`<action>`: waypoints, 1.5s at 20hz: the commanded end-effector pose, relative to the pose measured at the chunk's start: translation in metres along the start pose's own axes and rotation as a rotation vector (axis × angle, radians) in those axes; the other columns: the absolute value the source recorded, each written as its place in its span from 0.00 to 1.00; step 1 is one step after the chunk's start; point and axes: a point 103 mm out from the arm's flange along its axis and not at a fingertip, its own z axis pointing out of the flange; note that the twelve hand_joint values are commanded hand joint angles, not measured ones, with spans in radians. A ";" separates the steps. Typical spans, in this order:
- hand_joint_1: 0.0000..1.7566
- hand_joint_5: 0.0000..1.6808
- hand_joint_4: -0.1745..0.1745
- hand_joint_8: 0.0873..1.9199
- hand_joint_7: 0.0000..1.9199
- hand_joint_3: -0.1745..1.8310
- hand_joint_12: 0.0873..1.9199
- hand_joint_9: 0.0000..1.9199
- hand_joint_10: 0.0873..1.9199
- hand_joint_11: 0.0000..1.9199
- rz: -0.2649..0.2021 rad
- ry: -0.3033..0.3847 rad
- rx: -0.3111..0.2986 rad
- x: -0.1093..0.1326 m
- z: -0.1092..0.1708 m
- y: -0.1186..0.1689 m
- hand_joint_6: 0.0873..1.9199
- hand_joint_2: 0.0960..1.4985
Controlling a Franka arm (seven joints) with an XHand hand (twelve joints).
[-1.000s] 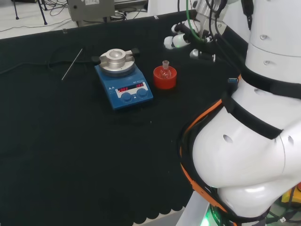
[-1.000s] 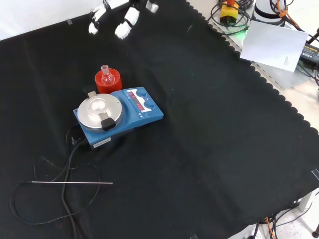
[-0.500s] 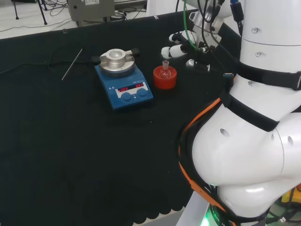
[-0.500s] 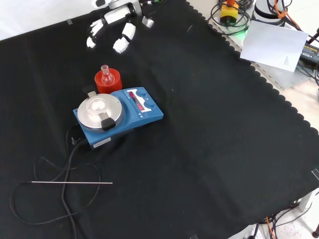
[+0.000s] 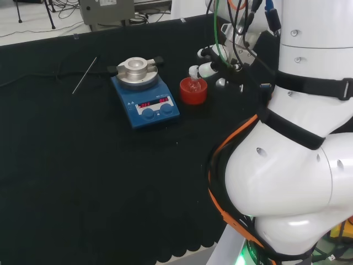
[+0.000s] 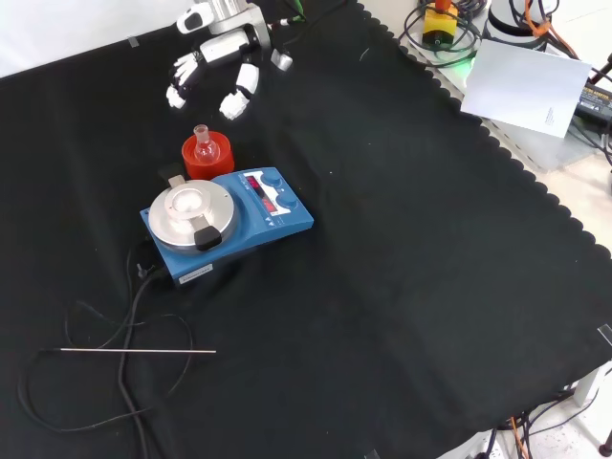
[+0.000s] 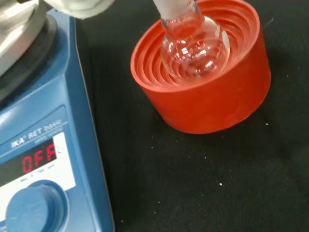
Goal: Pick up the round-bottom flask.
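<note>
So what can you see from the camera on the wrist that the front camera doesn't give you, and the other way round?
The wrist view shows the ribs inside the red stand and the clear round-bottom flask seated in them. The front view shows the hand above the flask with relaxed fingers, not touching it, a thin metal rod and a black cable on the cloth. Both show flask, stand and the blue hotplate.

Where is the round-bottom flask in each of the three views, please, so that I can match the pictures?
Head view: the round-bottom flask sits in the red ribbed stand, right of the blue hotplate.
Front view: the flask is up and left of centre, in the stand just behind the hotplate.
Wrist view: the flask is large, in the stand.
Shared landmark: the red stand beside the hotplate.
</note>
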 end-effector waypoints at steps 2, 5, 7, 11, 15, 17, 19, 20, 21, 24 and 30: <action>0.45 0.30 0.45 0.26 0.11 0.35 0.64 0.15 0.28 0.00 -0.007 -0.004 -0.026 0.004 0.014 0.006 0.00 0.43; 0.45 0.31 0.45 0.25 0.10 0.35 0.64 0.16 0.28 0.00 -0.010 0.008 -0.033 0.000 0.017 0.009 0.00 0.42; 0.44 0.32 0.45 0.25 0.11 0.35 0.64 0.16 0.29 0.00 -0.010 0.007 -0.038 -0.007 0.021 0.013 0.00 0.42; 0.43 0.33 0.45 0.26 0.11 0.35 0.65 0.17 0.29 0.00 -0.012 -0.005 -0.049 -0.011 0.029 0.015 0.00 0.41; 0.43 0.34 0.45 0.26 0.12 0.35 0.66 0.17 0.29 0.00 -0.010 -0.011 -0.049 -0.008 0.034 0.015 0.00 0.41; 0.43 0.35 0.45 0.26 0.12 0.34 0.66 0.18 0.29 0.00 -0.009 -0.003 -0.047 -0.010 0.035 0.016 0.00 0.41; 0.43 0.35 0.45 0.26 0.13 0.34 0.66 0.18 0.29 0.00 -0.009 -0.008 -0.049 -0.009 0.038 0.017 0.00 0.41; 0.43 0.35 0.44 0.26 0.13 0.34 0.66 0.18 0.29 0.00 -0.008 -0.005 -0.041 -0.010 0.038 0.018 0.00 0.41; 0.43 0.36 0.44 0.26 0.13 0.34 0.66 0.18 0.29 0.00 -0.008 -0.004 -0.038 -0.012 0.038 0.019 0.00 0.41; 0.44 0.36 0.45 0.26 0.13 0.34 0.67 0.18 0.29 0.00 -0.009 -0.010 -0.045 -0.012 0.042 0.022 0.00 0.41; 0.46 0.38 0.45 0.26 0.13 0.34 0.67 0.19 0.29 0.00 -0.008 -0.003 -0.036 -0.011 0.045 0.024 0.00 0.41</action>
